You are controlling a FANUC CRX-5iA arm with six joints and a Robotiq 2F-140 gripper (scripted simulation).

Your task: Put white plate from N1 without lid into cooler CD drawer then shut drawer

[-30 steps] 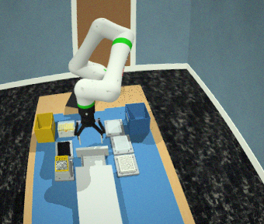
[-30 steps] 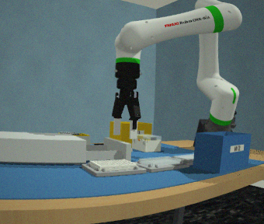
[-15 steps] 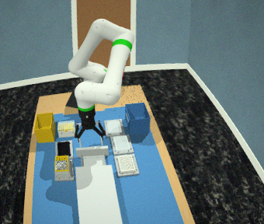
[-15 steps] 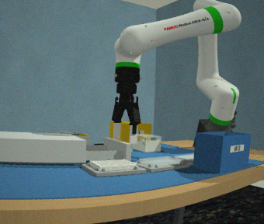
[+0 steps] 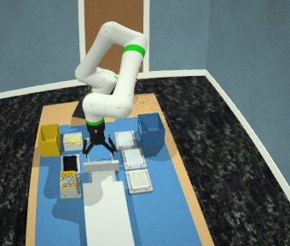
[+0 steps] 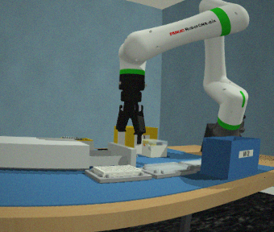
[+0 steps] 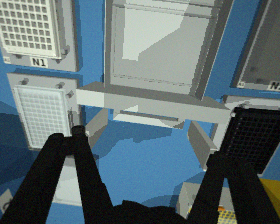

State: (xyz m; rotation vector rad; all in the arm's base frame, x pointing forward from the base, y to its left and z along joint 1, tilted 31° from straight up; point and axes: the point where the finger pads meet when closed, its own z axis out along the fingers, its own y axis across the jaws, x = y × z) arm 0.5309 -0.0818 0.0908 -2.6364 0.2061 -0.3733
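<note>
The white plate (image 5: 139, 180) with open wells lies in nest N1, to the right of the cooler; it also shows in the wrist view (image 7: 26, 27) and in the exterior view (image 6: 117, 171). The white cooler CD (image 5: 106, 213) has its grey drawer (image 7: 161, 50) pulled out toward the arm's base, and the drawer floor looks empty. Its bar handle (image 7: 151, 102) spans the drawer's front (image 5: 101, 164). My gripper (image 5: 98, 145) hangs open and empty just above the handle, slightly on the base side, fingers pointing down (image 7: 146, 170) (image 6: 130, 129).
Two more plates (image 5: 134, 158) (image 5: 124, 138) lie in nests beside N1. A blue bin (image 5: 151, 128) stands at the right, a yellow bin (image 5: 49, 139) at the left. A black rack (image 5: 71, 162), a yellow tip box (image 5: 67, 179) and a white box (image 5: 72, 140) sit left of the drawer.
</note>
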